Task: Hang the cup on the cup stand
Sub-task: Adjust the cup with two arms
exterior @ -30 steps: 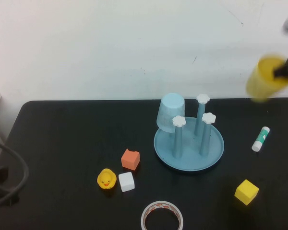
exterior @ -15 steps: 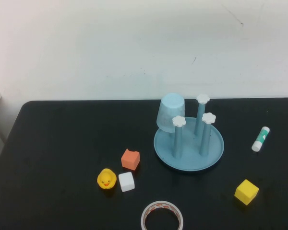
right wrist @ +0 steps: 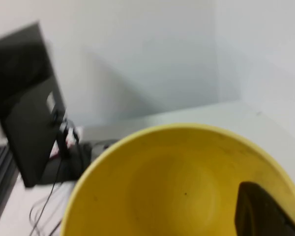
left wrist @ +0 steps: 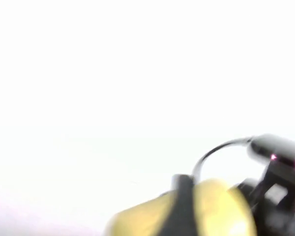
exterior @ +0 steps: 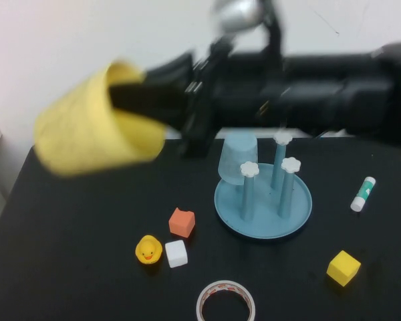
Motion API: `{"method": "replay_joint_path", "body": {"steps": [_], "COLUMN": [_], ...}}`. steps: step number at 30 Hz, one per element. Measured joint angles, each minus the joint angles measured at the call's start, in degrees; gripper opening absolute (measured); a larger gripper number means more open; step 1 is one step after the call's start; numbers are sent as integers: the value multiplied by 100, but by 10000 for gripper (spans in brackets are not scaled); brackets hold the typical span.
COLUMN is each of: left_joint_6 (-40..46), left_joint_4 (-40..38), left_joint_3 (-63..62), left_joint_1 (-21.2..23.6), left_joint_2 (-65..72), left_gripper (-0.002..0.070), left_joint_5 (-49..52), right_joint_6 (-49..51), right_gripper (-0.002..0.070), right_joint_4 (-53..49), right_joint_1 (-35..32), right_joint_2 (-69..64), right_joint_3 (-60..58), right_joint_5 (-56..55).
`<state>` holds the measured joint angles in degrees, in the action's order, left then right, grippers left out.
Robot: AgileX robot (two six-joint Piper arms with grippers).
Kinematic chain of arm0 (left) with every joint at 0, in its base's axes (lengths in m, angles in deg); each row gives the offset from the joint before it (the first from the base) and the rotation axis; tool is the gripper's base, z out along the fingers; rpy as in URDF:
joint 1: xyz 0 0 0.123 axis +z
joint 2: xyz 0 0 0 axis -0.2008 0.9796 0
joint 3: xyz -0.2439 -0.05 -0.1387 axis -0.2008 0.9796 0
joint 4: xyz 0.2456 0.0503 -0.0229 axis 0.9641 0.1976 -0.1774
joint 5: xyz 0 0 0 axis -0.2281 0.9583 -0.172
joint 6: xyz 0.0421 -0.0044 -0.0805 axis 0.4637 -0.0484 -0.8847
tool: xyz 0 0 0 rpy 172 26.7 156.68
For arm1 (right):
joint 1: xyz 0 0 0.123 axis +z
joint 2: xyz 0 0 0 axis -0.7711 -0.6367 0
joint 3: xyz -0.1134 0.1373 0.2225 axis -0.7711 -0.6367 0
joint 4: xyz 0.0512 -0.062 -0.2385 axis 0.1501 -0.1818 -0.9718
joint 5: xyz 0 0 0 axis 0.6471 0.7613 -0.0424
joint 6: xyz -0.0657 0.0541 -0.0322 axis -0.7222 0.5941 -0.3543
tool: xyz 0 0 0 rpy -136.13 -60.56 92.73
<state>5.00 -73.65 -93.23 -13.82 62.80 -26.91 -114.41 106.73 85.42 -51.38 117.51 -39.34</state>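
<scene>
The yellow cup [exterior: 93,124] lies on its side in the air at the upper left of the high view, well left of the cup stand and high over the table. My right gripper [exterior: 137,100] is shut on the cup's rim, its arm stretching in from the right. One dark finger [right wrist: 260,211] reaches inside the cup [right wrist: 177,182]. The cup stand [exterior: 264,224] sits right of centre on the black table. In the left wrist view the cup [left wrist: 211,211] shows with the right arm behind it. My left gripper is absent from the high view, and its blurred wrist view shows the right gripper on the cup.
A pale blue cup [exterior: 238,155] hangs upside down on a rear post. An orange block [exterior: 182,222], a duck [exterior: 148,250] and a white cube [exterior: 176,253] lie left of the stand. A tape roll [exterior: 225,302], a yellow cube [exterior: 343,267] and a glue stick [exterior: 363,193] lie around.
The cup was held at the far upper right, then left the view. Now the right arm spans the picture and holds the cup at the upper left. The table objects stayed put.
</scene>
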Motion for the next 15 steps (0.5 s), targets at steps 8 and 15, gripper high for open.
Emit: {"method": "replay_joint_path", "body": {"steps": [8, 15], "left_joint_6": [-3502, -4243], "left_joint_4": [-89, -1126], "left_joint_3": [464, 912], "left_joint_1": [0, 0], "left_joint_2": [10, 21], "left_gripper": [685, 692], "left_joint_5": [-522, -621], "right_joint_6": [-1143, -2194], "right_gripper": [33, 32], "right_joint_4": [0, 0], "right_joint_1": [249, 249], "right_joint_2": [-313, -315], "right_joint_3": [0, 251], "right_joint_5": [-90, -90]}}
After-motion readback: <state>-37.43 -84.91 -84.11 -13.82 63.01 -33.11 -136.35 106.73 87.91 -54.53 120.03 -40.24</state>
